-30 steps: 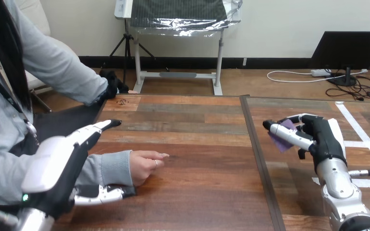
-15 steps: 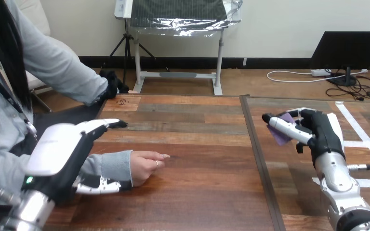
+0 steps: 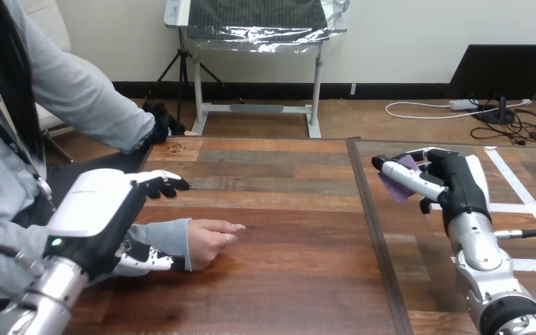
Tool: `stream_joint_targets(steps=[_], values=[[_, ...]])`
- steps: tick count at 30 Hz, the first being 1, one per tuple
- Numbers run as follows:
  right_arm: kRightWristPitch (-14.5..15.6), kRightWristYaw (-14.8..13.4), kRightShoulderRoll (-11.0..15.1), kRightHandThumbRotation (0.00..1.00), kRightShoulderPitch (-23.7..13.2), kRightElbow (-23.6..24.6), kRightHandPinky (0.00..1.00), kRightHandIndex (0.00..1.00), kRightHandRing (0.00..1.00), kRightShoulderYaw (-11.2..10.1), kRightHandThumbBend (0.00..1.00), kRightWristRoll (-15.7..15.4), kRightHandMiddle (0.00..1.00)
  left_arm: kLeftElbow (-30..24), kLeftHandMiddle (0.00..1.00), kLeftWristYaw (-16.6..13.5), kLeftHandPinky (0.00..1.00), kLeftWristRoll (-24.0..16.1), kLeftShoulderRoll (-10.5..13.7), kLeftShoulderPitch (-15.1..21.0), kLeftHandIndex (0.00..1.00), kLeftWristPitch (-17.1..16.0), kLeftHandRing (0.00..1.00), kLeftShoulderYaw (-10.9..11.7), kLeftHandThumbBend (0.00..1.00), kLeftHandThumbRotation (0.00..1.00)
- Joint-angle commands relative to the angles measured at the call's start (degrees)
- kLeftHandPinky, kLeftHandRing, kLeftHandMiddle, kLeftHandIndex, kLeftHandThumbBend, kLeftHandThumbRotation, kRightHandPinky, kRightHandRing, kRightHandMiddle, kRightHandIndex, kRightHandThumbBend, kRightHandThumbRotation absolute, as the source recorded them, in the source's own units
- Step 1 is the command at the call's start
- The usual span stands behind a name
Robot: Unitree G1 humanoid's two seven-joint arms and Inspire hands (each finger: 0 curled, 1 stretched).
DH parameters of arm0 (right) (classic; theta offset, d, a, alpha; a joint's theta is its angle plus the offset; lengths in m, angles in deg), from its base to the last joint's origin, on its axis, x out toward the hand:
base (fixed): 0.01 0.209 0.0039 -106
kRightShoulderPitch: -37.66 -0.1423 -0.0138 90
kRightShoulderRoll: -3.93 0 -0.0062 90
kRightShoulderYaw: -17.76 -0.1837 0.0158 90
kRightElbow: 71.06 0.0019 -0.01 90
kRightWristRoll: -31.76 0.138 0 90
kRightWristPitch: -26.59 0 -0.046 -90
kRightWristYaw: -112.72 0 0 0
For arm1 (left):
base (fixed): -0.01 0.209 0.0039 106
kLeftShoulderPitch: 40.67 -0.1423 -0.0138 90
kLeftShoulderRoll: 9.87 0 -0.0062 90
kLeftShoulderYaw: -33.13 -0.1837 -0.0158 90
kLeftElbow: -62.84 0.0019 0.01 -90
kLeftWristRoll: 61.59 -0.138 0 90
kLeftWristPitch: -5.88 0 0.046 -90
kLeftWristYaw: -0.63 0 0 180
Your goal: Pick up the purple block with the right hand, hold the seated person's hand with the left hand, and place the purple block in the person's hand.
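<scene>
Wood-plank bench (image 3: 286, 209), matte, with a dark seam down the middle. Left hand (image 3: 101, 209) has swung in over the person's grey sleeve: fingers near straight above, thumb below, bracketing the wrist but not clamped yet. Right hand (image 3: 453, 185) has drifted left, fingers gripping the block. Person's hand (image 3: 209, 241) rests loosely curled on the bench. Purple block (image 3: 398, 183) is small, flat-faced, well apart from it.

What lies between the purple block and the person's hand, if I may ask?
Head view: only bare table, crossed by a dark seam, between the purple block in the right hand and the person's hand.
</scene>
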State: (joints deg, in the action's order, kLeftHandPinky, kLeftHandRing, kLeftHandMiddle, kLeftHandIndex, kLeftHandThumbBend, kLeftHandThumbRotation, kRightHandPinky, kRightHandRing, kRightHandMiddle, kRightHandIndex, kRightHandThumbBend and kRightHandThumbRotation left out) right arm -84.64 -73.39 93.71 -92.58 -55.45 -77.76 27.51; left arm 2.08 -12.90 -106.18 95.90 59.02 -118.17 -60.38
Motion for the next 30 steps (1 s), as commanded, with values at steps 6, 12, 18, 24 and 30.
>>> stream_joint_targets(steps=[6,12,18,24,30], values=[[-0.47,-0.33,-0.19,0.14,-5.13,2.41,0.02,0.16,0.07,-0.23,0.28,-0.08,0.13,7.60,0.64,-2.21,0.58,-1.39,2.31,8.43,0.67,0.17,0.61,-4.25,1.00,0.14],[-1.23,0.43,-0.28,0.15,-4.76,2.66,0.02,0.15,0.06,-0.48,0.27,0.29,0.12,12.23,0.64,-3.90,0.57,-1.88,2.47,11.16,0.66,0.01,0.61,-6.62,1.00,0.13],[-1.60,1.00,-0.49,0.15,-4.48,2.93,0.01,0.15,0.06,-0.99,0.27,1.01,0.11,16.49,0.64,-4.60,0.57,-2.25,2.65,13.68,0.66,0.13,0.61,-8.99,1.00,0.12],[-1.75,0.91,-0.42,0.14,-4.21,3.28,0.01,0.14,0.06,-0.95,0.27,0.94,0.11,20.45,0.64,-4.71,0.56,-2.19,2.53,15.97,0.65,0.13,0.60,-10.73,1.00,0.12],[-2.07,1.33,-0.41,0.14,-3.95,3.63,0.01,0.15,0.06,-1.13,0.27,1.23,0.11,23.87,0.64,-4.76,0.55,-2.16,2.37,17.82,0.65,0.32,0.60,-12.31,1.00,0.12]])
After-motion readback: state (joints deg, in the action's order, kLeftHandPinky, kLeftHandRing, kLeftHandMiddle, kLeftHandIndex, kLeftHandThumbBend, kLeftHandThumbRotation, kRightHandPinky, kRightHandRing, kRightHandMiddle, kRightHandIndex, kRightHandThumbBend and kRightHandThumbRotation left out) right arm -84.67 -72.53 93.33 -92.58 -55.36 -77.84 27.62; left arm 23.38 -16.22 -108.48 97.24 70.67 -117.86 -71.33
